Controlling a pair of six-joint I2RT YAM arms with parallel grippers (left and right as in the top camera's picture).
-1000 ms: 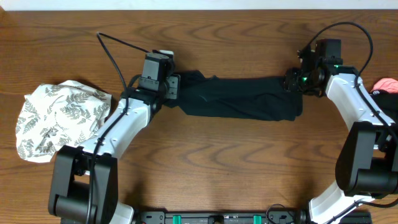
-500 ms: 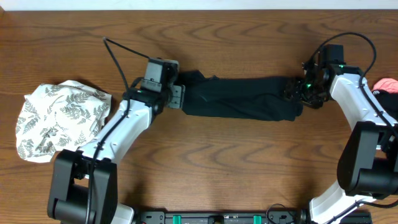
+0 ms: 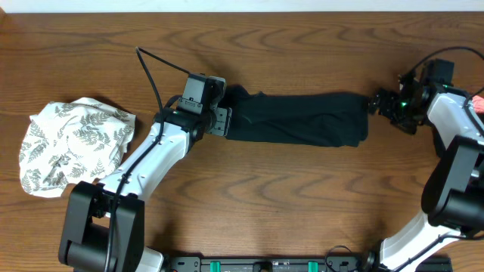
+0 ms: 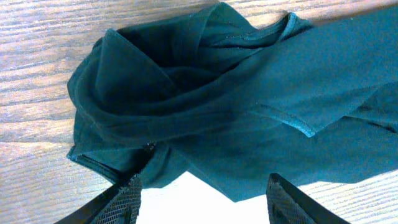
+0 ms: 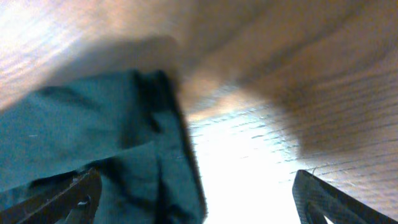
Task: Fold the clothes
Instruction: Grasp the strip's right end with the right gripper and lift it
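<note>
Nearest the robot's side of the table (image 3: 302,204), the leaf-print cloth (image 3: 72,143) sits crumpled far to the left, well apart from both grippers. Beyond it the dark garment (image 3: 302,119) lies as a long band, its long axis running left to right across the middle of the table. Each arm stands at one end of it. The left gripper (image 3: 221,119) is right at the bunched left end. In the left wrist view its fingers (image 4: 127,199) are spread apart, and the rumpled, twisted fabric (image 4: 249,106) lies just ahead of them and partly between them. Whether either pad touches cloth cannot be told. The right gripper (image 3: 382,102) is just beside the right end. In its own view the fingers (image 5: 68,196) are wide apart and empty, with the garment's edge (image 5: 93,137) between them. The right arm is therefore nearer to a hold. The right wrist view is blurred and washed out by glare, so hems and layers are hard to read. At the far right a pink thing (image 3: 479,100) is cut off by the frame.
</note>
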